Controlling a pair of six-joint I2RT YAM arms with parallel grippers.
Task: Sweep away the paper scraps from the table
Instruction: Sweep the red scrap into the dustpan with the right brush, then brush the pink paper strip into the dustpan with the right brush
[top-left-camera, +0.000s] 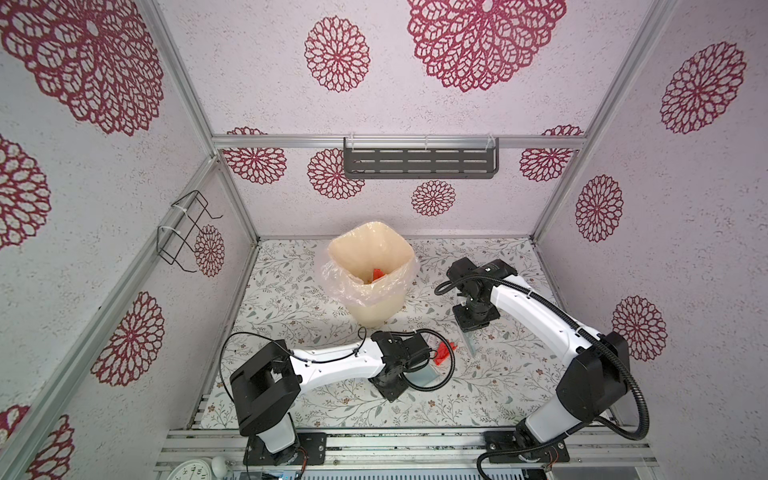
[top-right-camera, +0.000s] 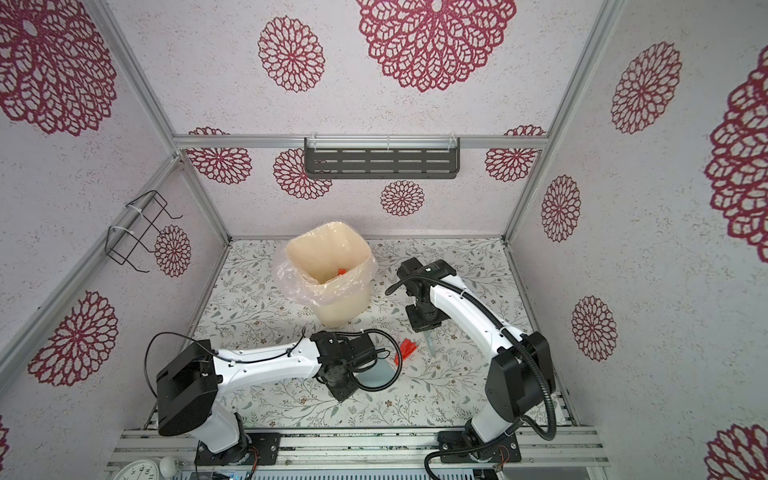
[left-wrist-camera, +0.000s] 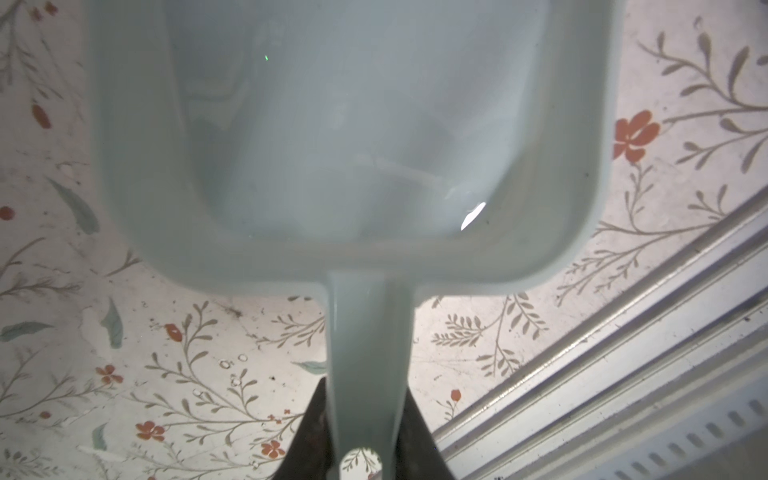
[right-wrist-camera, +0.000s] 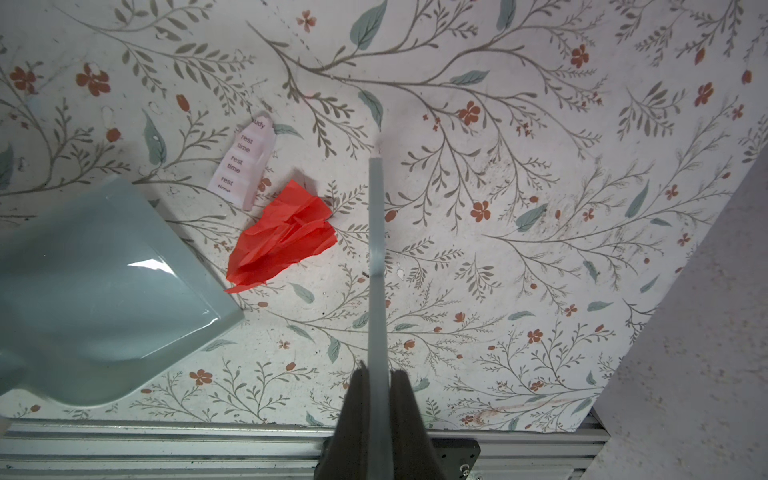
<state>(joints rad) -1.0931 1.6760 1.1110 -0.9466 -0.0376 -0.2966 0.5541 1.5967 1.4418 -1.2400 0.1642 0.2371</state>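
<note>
L claw (left-wrist-camera: 366, 399) pinches the dustpan (right-wrist-camera: 95, 282) handle, pan mouth facing right across the table (right-wrist-camera: 540, 291). Just off its lip lie the paper scraps (right-wrist-camera: 282, 241), red + white w/ print, btw pan and brush (right-wrist-camera: 376, 249). R claw (right-wrist-camera: 378, 378) is pressed tight on the brush, whose long edge stands just right of the scraps, so R arm's nearer; sweep prob goes leftward.

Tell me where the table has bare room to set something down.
Bare: the front strip of the table along the rail, and the stretch between the bin and the left wall. Crowded: the middle, where the red scrap and white scrap lie between the dustpan and brush.
</note>
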